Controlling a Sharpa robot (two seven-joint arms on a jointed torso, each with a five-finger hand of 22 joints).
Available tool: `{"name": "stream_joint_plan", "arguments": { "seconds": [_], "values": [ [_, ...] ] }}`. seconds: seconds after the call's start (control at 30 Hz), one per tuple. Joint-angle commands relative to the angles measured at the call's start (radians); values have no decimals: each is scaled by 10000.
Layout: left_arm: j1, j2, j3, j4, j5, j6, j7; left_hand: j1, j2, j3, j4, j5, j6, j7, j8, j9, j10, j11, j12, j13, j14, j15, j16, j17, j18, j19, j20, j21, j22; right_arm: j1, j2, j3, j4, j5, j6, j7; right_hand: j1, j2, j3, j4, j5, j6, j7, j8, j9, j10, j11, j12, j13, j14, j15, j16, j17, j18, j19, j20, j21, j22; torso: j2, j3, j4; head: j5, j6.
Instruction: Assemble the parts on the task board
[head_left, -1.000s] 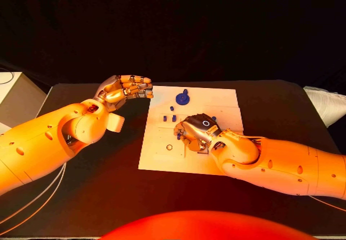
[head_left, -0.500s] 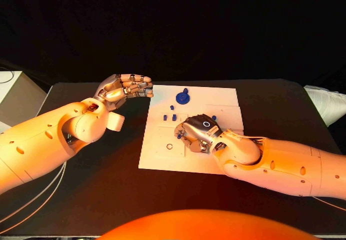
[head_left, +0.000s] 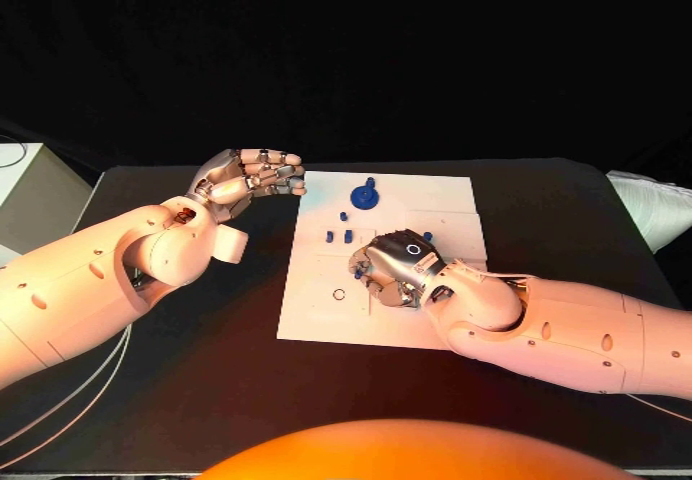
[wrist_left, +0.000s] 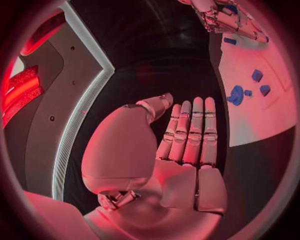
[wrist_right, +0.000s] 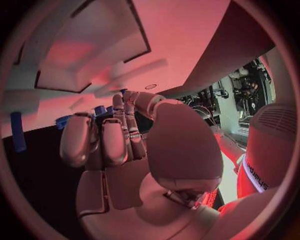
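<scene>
Several parts (head_left: 342, 236) beside right hand (head_left: 392, 266)

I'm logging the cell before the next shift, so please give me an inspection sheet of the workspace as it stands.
Surface: black table, bare around the plate.
Job's things: white task board mid-table; blue round part with a peg at its far edge; small blue parts left of centre; small ring mark nearer the robot.
Clutter: nothing seen.
Hands: left hand raised off the board's far left corner, fingers straight, holding nothing; right hand held above the board, whether it holds a part cannot be told.
Cables: thin pale cables under the left arm.
Surroundings: pale box at the left; white object at the right.
</scene>
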Motion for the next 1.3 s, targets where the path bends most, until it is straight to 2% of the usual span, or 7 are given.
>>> {"name": "stream_joint_plan", "arguments": {
  "seconds": [0.03, 0.33, 0.7, 0.87, 0.93, 1.03, 1.3],
  "values": [
    [-2, 6, 8, 13, 12, 124, 29, 70, -5, -64, 10, 22, 5, 84, 9, -17, -43, 28, -65, 0, 31, 36, -50, 12, 14, 36, 43, -69, -8, -13, -15, -4, 9, -136, -196, -25, -46, -176, -25, 81, -162, -260, 49, -200, -78, -439, 67, -13, -95, 126, 105, -112, -206, 166, -201, 64, -441, -423, 5, 2, 1, -12, 9],
    [-2, 8, 8, 4, 12, 170, -7, 69, -9, -68, 11, 22, -7, 93, 1, -26, -61, 38, -85, 0, 23, 46, -93, 19, 14, 34, 51, -111, -37, -13, -62, -4, 69, -136, -729, -78, 45, -268, -542, 19, -387, -718, -70, -579, -227, -1056, 125, -5, -117, -36, 138, -492, -847, 328, -480, 130, -1298, -1206, 2, -2, 5, -36, 26],
    [-2, 17, 7, -12, 12, 199, -22, 70, -7, -68, 11, 21, -8, 94, 0, -29, -67, 41, -91, 0, 21, 49, -108, 22, 13, 34, 55, -125, -48, -13, -176, -3, 182, -136, -938, -164, 67, -259, -607, 14, -383, -739, -68, -607, -240, -1098, 128, -1, -113, -36, 139, -495, -856, 334, -485, 134, -1346, -1244, 9, -4, 7, -63, 47],
    [-3, 16, 7, -11, 12, 204, -10, 73, -4, -67, 11, 22, -7, 94, 1, -30, -69, 42, -94, 0, 21, 50, -116, 23, 13, 34, 56, -134, -54, 21, -559, 50, 511, 149, -1062, -146, 107, -230, -590, 80, -284, -652, -35, -616, -252, -815, 80, 127, -46, 0, 109, -429, -793, 303, -377, 109, -1226, -1102, 1, -7, -3, -128, 123],
    [-3, 8, 6, -12, 12, 208, 3, 73, -4, -67, 11, 22, -7, 94, 1, -30, -69, 42, -94, 0, 21, 50, -116, 23, 13, 34, 56, -134, -54, 109, -769, 103, 662, 558, -960, -64, 119, -245, -496, 120, -251, -611, 0, -629, -259, -580, 37, 189, -11, 29, 74, -365, -726, 264, -274, 77, -1064, -926, -6, -10, -8, -160, 152],
    [-3, -6, 6, -15, 12, 204, 27, 72, -4, -68, 11, 21, -6, 93, 1, -31, -70, 42, -96, 1, 21, 51, -122, 25, 13, 34, 58, -141, -59, 406, -1151, 168, 862, 1535, -549, 175, 125, -252, -388, 145, -210, -607, 48, -658, -268, -333, 9, 236, 14, 68, 44, -263, -601, 214, -156, 48, -854, -705, -9, -7, -21, -181, 188],
    [-5, -26, 4, -24, -9, 188, 67, 70, -9, -74, 11, 21, -4, 88, 2, -33, -65, 40, -97, 4, 28, 52, -135, 31, 13, 34, 62, -158, -72, 1400, -2028, 257, 894, 3596, 1254, 936, -32, -297, -764, 107, 250, -618, 58, -693, -246, -282, 20, 97, -5, 200, 58, 123, -136, 110, 57, 48, -411, -234, -20, -3, -25, -312, 306]
  ]
}}
